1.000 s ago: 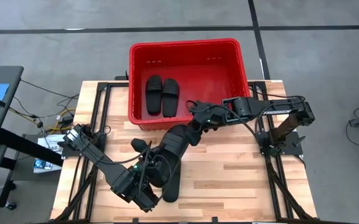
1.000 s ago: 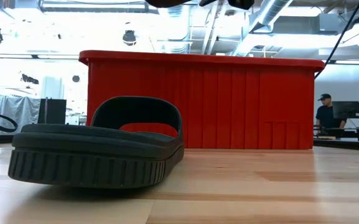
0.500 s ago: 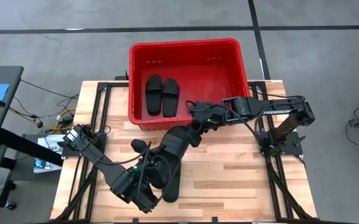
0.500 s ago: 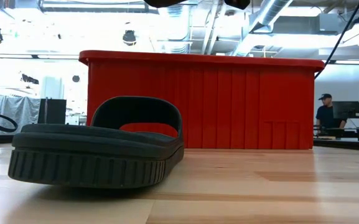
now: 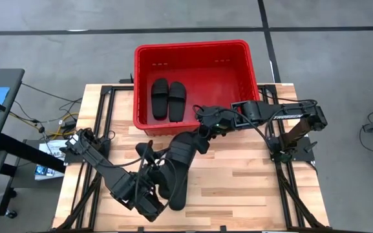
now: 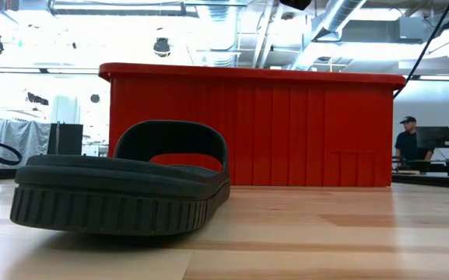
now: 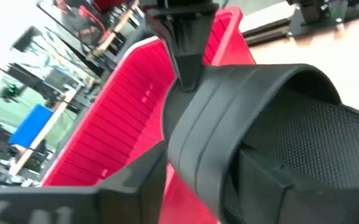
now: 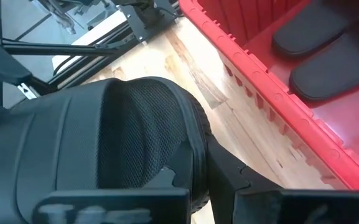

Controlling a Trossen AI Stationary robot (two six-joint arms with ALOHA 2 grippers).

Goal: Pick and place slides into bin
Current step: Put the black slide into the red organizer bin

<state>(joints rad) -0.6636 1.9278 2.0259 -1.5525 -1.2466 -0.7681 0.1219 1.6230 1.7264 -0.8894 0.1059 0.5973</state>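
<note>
Since my right gripper (image 5: 202, 131) is clamped on only the end of a slide sandal (image 5: 185, 147) hanging over the counter (image 5: 251, 181) just short of the red bin (image 5: 244, 48), I fear it snags the rim, while my left gripper (image 5: 149, 169), partly open, hovers by another slide (image 5: 176, 188).

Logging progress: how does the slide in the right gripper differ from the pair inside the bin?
The held slide is outside the bin, over the table, angled, with the right gripper shut on its end. The pair lies flat, parallel and untouched on the bin floor. All are matte black with wide straps.
</note>
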